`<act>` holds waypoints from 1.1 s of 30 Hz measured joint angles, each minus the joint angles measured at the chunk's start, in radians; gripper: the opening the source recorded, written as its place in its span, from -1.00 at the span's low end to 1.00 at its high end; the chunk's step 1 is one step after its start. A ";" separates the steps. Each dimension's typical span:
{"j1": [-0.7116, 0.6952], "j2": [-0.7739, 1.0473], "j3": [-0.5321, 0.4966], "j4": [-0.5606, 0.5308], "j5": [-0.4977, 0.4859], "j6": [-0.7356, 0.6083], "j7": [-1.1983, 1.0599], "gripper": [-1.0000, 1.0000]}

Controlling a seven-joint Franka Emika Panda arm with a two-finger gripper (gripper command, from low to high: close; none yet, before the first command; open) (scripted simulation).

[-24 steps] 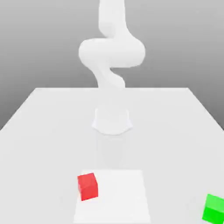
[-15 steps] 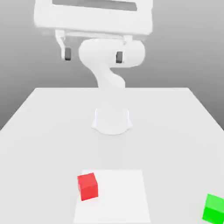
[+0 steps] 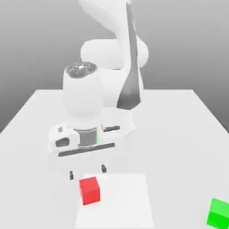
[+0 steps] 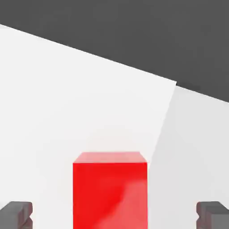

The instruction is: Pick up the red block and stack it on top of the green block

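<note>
The arm is working on the first step, the pick. The gripper [image 3: 87,173] is hanging just above the red block [image 3: 90,190], a bit behind it, with its fingers [image 4: 16,214] spread wide and holding nothing. The red block is sitting on the white table [image 3: 179,129], on a brighter white patch [image 3: 125,201]. Next, the hand probably needs to go down until the fingers are on both sides of the red block, then squeeze. The green block [image 3: 218,212] is sitting well apart from the red block, toward the exterior view's right. The room behind the table is plain grey.
</note>
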 joint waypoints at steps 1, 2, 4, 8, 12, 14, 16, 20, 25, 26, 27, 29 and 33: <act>-0.010 0.036 0.013 0.005 0.016 0.030 -0.013 0.00; -0.022 0.073 0.029 0.010 0.030 0.061 -0.023 0.00; -0.032 0.100 0.041 0.014 0.039 0.084 -0.031 -1.00; -0.032 0.100 0.041 0.014 0.038 0.082 -0.029 -1.00; -0.025 0.049 0.028 0.006 0.011 0.040 -0.009 -1.00; -0.018 -0.019 0.014 -0.004 -0.020 -0.017 0.013 -1.00; -0.011 -0.083 0.009 -0.009 -0.048 -0.076 0.037 -1.00; 0.102 -0.054 0.083 0.106 -0.079 -0.163 0.128 -1.00; 0.241 0.019 0.187 0.269 -0.112 -0.254 0.249 -1.00; 0.272 0.033 0.202 0.298 -0.115 -0.270 0.270 -1.00; 0.304 0.045 0.217 0.327 -0.119 -0.286 0.290 -1.00; 0.360 0.079 0.251 0.386 -0.133 -0.311 0.336 -1.00; 0.426 0.225 0.255 0.448 -0.177 -0.228 0.395 1.00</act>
